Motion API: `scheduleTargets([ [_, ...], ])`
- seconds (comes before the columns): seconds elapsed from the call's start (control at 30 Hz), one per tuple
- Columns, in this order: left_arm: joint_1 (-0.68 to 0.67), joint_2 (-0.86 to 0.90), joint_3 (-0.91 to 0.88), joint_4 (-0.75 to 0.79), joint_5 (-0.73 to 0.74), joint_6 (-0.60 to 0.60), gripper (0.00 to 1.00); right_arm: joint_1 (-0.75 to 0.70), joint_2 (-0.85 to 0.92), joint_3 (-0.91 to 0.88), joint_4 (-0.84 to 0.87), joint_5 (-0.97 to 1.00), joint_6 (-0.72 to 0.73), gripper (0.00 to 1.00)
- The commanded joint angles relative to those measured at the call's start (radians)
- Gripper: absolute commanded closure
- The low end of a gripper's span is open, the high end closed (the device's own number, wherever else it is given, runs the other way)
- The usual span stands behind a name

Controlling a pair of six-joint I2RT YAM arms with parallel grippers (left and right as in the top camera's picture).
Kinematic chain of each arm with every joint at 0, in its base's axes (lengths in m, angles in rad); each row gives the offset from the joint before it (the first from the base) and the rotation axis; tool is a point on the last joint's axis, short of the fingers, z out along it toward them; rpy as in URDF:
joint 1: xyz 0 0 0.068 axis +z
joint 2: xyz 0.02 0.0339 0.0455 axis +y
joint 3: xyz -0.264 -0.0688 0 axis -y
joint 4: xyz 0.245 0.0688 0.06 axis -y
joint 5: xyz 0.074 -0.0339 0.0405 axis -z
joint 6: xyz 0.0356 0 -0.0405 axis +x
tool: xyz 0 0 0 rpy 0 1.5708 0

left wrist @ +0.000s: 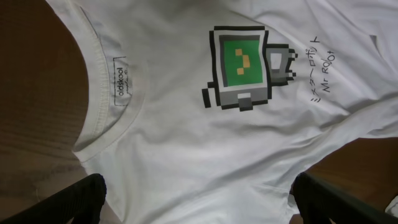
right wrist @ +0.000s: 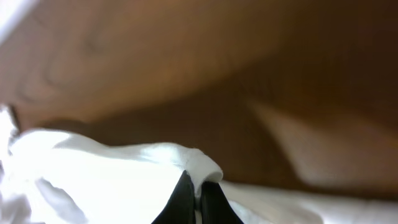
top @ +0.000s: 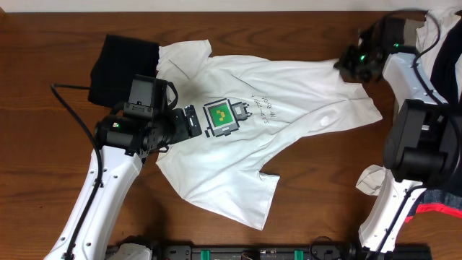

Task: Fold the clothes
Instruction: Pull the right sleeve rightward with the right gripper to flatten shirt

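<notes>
Right fingers nearly closed, pinching white fold of T-shirt at its far-right edge. Left fingers spread wide, empty, hovering over chest between collar and print. T-shirt lies print-up, rumpled, mid-tabletop; black garment touches sleeve on left-arm side. Judgement: fabric light, limp, droops, wrinkles easily; best taken at hems, sleeve seams or shoulders, never mid-panel.

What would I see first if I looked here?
A white T-shirt lies spread across the middle of the wooden table, with a green-screened pixel robot printed on its chest. The left gripper hangs open beside that print, while the right gripper pinches the shirt's edge at the far right.
</notes>
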Motion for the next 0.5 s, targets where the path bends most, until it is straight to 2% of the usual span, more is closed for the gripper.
scheduleTargets([
  [0.0,0.004,-0.001,0.007,-0.002,0.003,0.009,0.02,-0.008,0.001,0.069,0.048,0.039,-0.069,0.99],
  [0.33,0.004,-0.001,0.007,-0.002,0.003,0.009,0.02,0.018,0.047,0.072,0.28,0.237,-0.234,0.99],
  [0.47,0.004,-0.001,0.007,-0.002,0.003,0.009,0.02,0.019,0.088,0.072,0.381,0.305,-0.252,0.99],
])
